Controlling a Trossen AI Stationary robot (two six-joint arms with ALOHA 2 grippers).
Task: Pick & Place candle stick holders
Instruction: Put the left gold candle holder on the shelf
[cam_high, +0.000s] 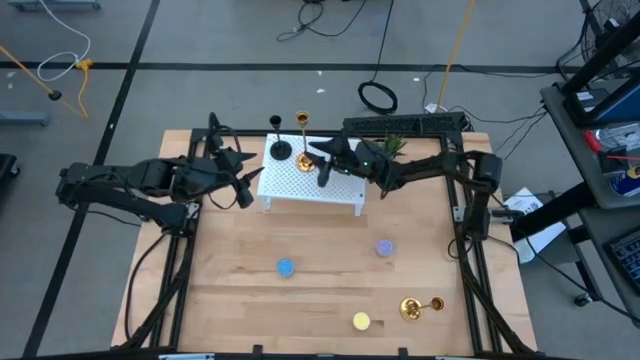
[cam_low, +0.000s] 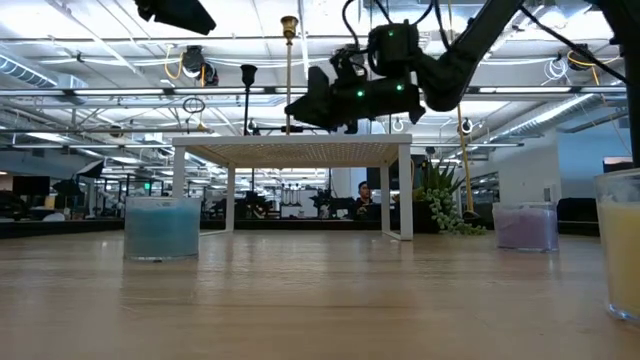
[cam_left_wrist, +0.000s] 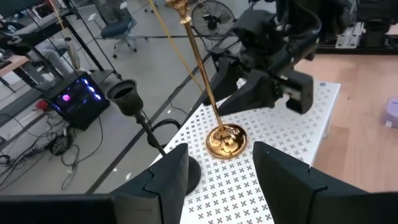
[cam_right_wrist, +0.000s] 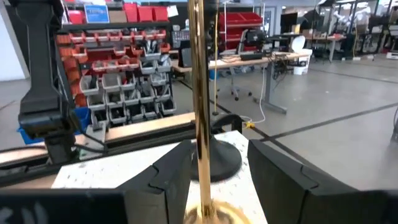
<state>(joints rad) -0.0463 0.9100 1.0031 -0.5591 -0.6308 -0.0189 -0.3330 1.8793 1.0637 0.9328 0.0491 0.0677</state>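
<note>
A gold candle stick holder (cam_high: 303, 158) and a shorter black one (cam_high: 279, 150) stand upright on their round bases on a white perforated stand (cam_high: 335, 190) at the table's far middle. A second gold holder (cam_high: 420, 307) stands upright at the near right. My right gripper (cam_right_wrist: 217, 155) is open at the gold holder on the stand, one finger on each side of its stem (cam_right_wrist: 198, 93). In the high view it comes from the right (cam_high: 322, 170). My left gripper (cam_left_wrist: 214, 180) is open and empty at the stand's left end (cam_high: 245, 185), facing both holders. My right gripper comes level from the table's right, with the upright gold stem (cam_right_wrist: 198, 124) between its open fingers. The stem stands close against one finger (cam_right_wrist: 177, 168). I cannot tell whether it touches. The holder's base (cam_left_wrist: 225, 140) rests on the stand.
A blue candle (cam_high: 286, 267), a purple candle (cam_high: 384, 247) and a yellow candle (cam_high: 361, 321) stand on the wooden table in front of the stand. A small green plant (cam_high: 392, 145) and a black power strip (cam_high: 405, 123) are at the far edge.
</note>
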